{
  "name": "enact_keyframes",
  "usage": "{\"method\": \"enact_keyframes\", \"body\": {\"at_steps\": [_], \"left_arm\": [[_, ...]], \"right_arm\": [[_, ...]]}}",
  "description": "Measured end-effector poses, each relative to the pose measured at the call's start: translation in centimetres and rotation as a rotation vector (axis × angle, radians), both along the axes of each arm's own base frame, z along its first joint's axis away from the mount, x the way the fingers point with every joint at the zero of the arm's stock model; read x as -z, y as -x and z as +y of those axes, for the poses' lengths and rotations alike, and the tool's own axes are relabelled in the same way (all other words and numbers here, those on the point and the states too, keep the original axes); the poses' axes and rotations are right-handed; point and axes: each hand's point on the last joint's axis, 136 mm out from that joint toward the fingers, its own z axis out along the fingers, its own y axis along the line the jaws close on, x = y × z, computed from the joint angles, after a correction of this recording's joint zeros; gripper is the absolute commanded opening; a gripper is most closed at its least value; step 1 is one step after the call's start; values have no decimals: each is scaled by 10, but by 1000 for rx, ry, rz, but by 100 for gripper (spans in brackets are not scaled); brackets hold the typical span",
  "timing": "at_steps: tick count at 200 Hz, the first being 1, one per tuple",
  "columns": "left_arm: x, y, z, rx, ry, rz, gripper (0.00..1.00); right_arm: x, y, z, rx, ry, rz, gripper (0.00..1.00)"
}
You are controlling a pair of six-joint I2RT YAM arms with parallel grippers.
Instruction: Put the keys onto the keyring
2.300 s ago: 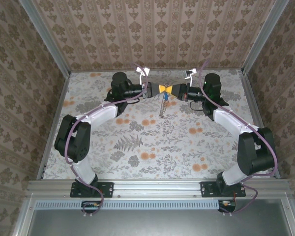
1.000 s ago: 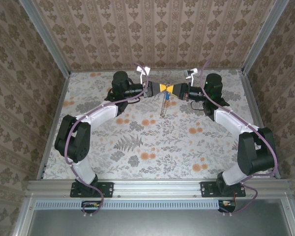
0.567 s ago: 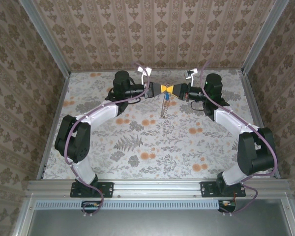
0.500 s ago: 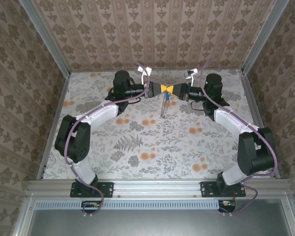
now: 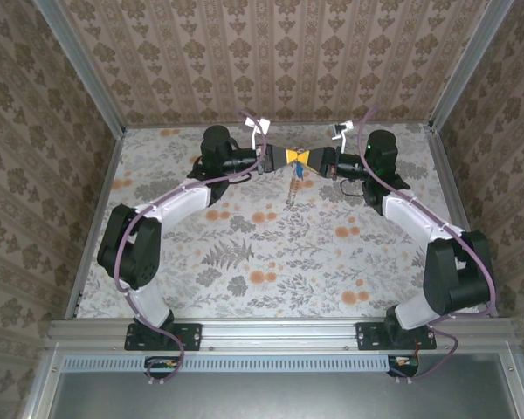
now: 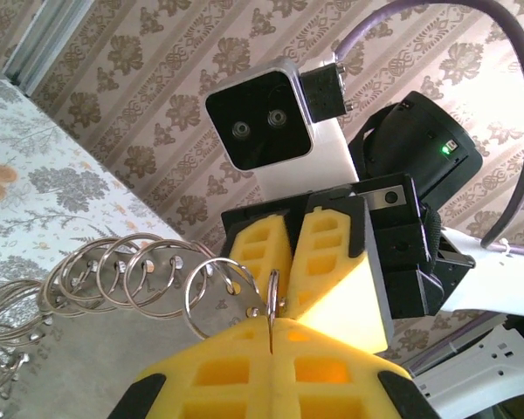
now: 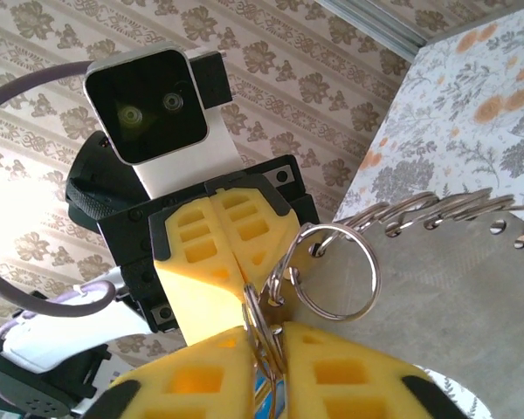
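While both my arms reach to the far part of the flower-patterned table, toward 12 o'clock in the top view, my two pincers meet there tip to tip. My left pincer is pressed together on the thin metal keyring. One ring of it stands on edge between my yellow foam pads, and its chain of linked rings runs away toward 9 o'clock in the left wrist view. In the top view this chain hangs from the tips toward 6 o'clock. My right pincer stands narrow. Ring wire and the tiny key with the bright blue plastic head sit in its small gap. Whether the pads press on them, I cannot tell.
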Motion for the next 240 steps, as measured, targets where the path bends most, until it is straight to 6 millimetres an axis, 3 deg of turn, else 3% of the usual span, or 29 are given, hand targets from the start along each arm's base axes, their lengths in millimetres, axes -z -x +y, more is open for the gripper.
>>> {"method": "enact_keyframes", "body": {"at_steps": [65,106,132,158,240], "left_arm": [[2,1,0,-9,13,-7,0],[6,1,1,-12,13,4,0],[5,0,1,-19,15,6,0],[6,0,1,-20,17,4,0],[3,0,2,-18,26,5,0]], "right_arm": [[-11,4,-6,19,0,-20,50],[-14,1,-27,92,1,-27,53],[-10,2,-34,125,3,-18,51],[-6,4,-35,127,-3,-6,33],[-7,10,-24,107,-21,-4,30]]}}
